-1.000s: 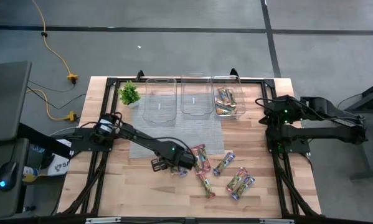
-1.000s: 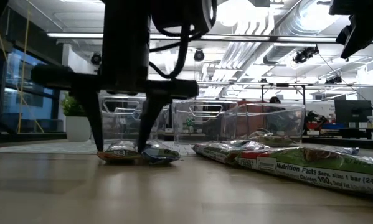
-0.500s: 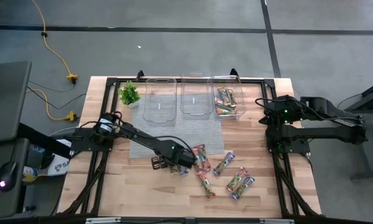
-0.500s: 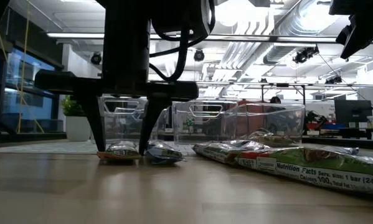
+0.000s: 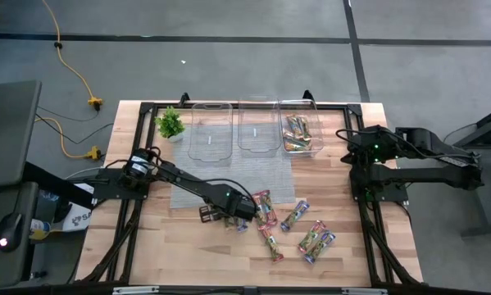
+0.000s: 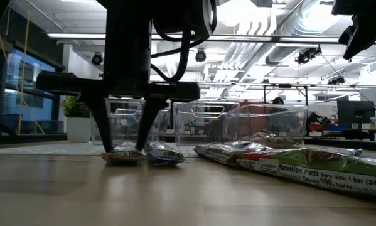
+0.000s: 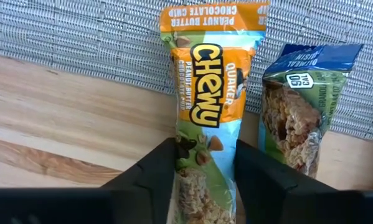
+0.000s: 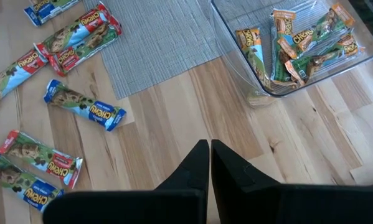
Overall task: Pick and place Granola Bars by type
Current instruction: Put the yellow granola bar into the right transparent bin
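My left gripper (image 5: 229,216) stands over the wood just near the grey mat, fingers pointing down and closing on an orange-and-green granola bar (image 7: 209,93). A blue-wrapped bar (image 7: 300,106) lies right beside it, its far end on the mat. Several more bars, red-pink (image 5: 264,208), blue (image 5: 295,215) and others (image 5: 315,239), lie loose on the table toward the right. The right tub (image 5: 312,147) holds several green-orange bars (image 8: 304,46). My right gripper (image 8: 209,152) is shut and hovers by the table's right edge, near that tub. My left gripper is closing on the orange-and-green bar across its width near its middle (image 7: 205,163), one finger (image 7: 155,177) on each long edge. The fingers come from above, pointing down (image 6: 123,149). The bar lies flat, with its other end (image 7: 212,15) on the grey mat.
Two clear tubs (image 5: 210,131) (image 5: 257,127) stand in a row with the filled one along the far edge. A small green plant (image 5: 170,123) sits at the far left. The grey mat (image 5: 196,188) covers the table's middle. Bare wood lies to the near left.
My left gripper's fingers have drawn closer together around the orange-and-green bar, which stays flat on the table. My right arm has kept still.
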Robot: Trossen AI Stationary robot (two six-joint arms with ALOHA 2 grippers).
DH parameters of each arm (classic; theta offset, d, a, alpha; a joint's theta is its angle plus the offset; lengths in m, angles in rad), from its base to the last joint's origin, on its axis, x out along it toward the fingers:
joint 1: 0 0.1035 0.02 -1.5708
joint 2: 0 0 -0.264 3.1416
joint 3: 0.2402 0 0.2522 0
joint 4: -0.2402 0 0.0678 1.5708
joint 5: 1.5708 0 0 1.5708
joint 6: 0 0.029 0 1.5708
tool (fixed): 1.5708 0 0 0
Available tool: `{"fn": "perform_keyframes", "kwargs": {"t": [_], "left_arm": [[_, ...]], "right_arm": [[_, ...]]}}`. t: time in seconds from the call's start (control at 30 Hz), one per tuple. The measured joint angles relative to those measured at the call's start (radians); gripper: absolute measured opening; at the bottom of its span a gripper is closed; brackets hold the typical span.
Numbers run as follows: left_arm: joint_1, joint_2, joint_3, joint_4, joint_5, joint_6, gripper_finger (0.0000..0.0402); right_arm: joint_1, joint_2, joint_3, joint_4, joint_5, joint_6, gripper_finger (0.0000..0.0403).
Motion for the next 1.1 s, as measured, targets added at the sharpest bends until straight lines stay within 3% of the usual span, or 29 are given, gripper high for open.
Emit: {"fn": "perform_keyframes", "kwargs": {"t": [0.33,0.6,0.7,0.77,0.97,1.1], "left_arm": [[0.0,-0.026,0.026,-0.028,-0.051,0.022,0.0089],[0.025,-0.153,0.152,-0.155,-0.285,0.092,0.0088],[0.076,-0.182,0.23,-0.147,-0.382,0.224,0.0087],[0.132,-0.183,0.294,-0.138,-0.391,0.363,0.0087],[0.32,-0.175,0.466,0.014,-0.339,0.75,0.0087],[0.444,-0.174,0.5,0.174,-0.247,0.903,0.0087]], "right_arm": [[0.0,0.0,0.0,0.0,0.0,-0.007,0.0],[0.0,0.0,0.0,0.0,0.0,-0.009,0.0],[0.0,0.0,0.0,0.001,0.0,-0.009,0.0],[0.0,0.0,0.0,0.001,0.0,-0.009,0.0],[0.0,0.0,0.0,0.001,0.0,-0.007,0.0],[0.0,0.0,0.0,0.001,0.0,0.002,0.0]]}}
